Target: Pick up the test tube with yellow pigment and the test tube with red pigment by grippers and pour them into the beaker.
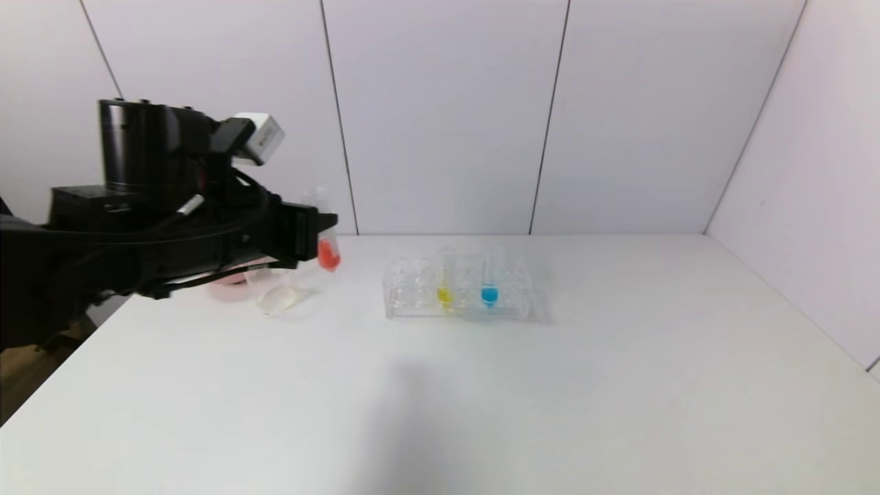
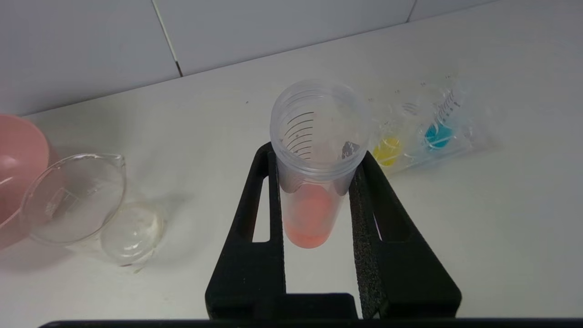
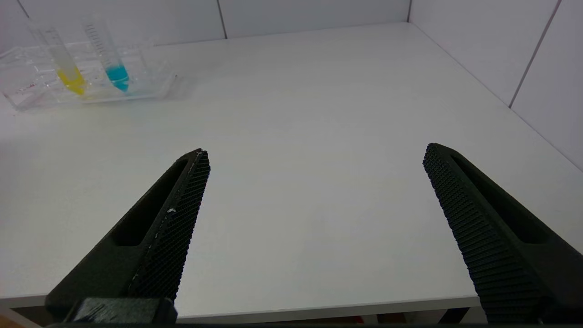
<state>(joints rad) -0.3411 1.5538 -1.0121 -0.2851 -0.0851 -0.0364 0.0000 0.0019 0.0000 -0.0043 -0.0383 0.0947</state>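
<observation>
Black and bulky at the near left of the head view, the left arm reaches over the white surface (image 1: 481,399), and its tool (image 1: 323,234) is clamped on the red tube (image 1: 328,251). In the left wrist view the two fingers (image 2: 373,200) press the tube's sides just under its threaded open mouth. The tube is held roughly upright above the surface, and its red-orange liquid sits in the rounded bottom.

Well apart from the left tool, on its right side, the clear rack (image 1: 459,289) rests on the surface. The yellow tube (image 1: 444,292) stands in it, with the blue tube (image 1: 489,292) just beside, on the side farther from the tool.

Partly hidden under the left arm, the pink bowl (image 1: 227,290) stands at the surface's left edge. Touching or just beside it, the beaker (image 1: 278,292) stands below the left tool and slightly to its left; it holds no visible liquid, and its pouring lip (image 2: 114,159) points mostly right, toward the rack.

At the near right edge of the surface, the right tool (image 3: 314,182) hangs with fingers spread wide, gripping nothing; the rack lies far ahead of it, to its left.
</observation>
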